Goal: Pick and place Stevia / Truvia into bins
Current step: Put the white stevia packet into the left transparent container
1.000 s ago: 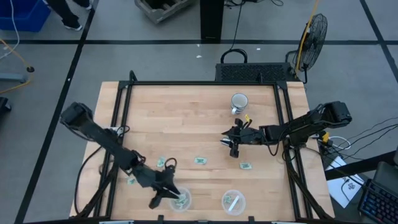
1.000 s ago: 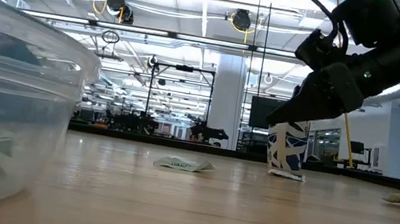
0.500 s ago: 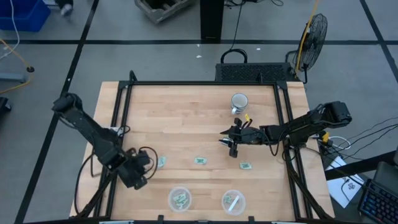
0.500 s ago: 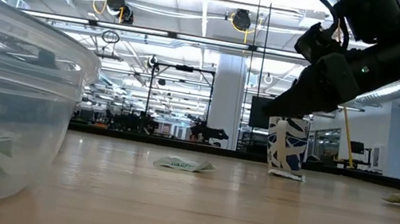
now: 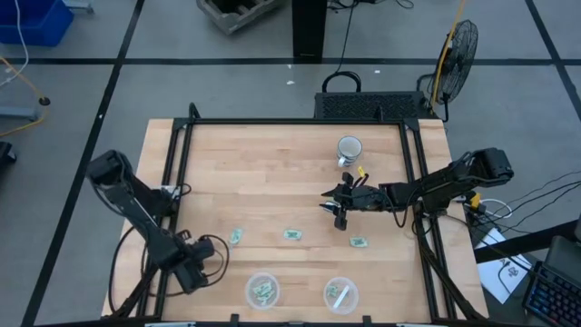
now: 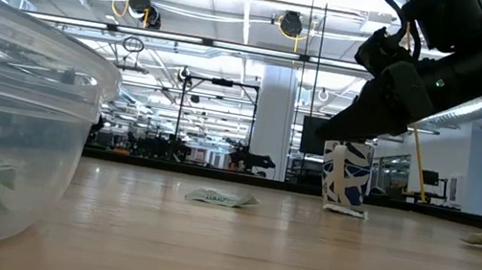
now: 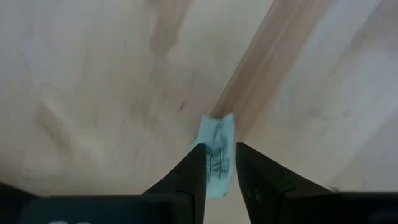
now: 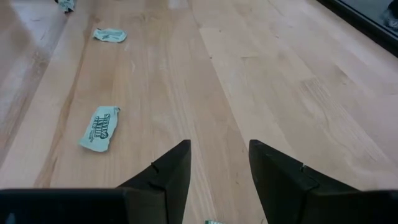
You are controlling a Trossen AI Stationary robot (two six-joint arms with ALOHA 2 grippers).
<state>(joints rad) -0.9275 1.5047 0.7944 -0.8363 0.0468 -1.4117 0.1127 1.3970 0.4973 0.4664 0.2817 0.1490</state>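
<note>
The table (image 5: 272,173) is pale wood with a smooth, faintly satin finish and visible grain – framed by matt black metal rails (image 5: 290,122). The sachets (image 8: 99,127) are thin printed paper, slightly crinkled, while the bins (image 6: 1,117) are clear glossy plastic. The white mug (image 5: 349,148) looks glazed – both arms' fingers (image 8: 168,174) are matt dark plastic

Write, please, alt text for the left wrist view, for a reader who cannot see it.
A pale green sachet lies on the wooden table, between the two dark fingers of the left gripper, which point down at it. They do not pinch it yet.
</note>
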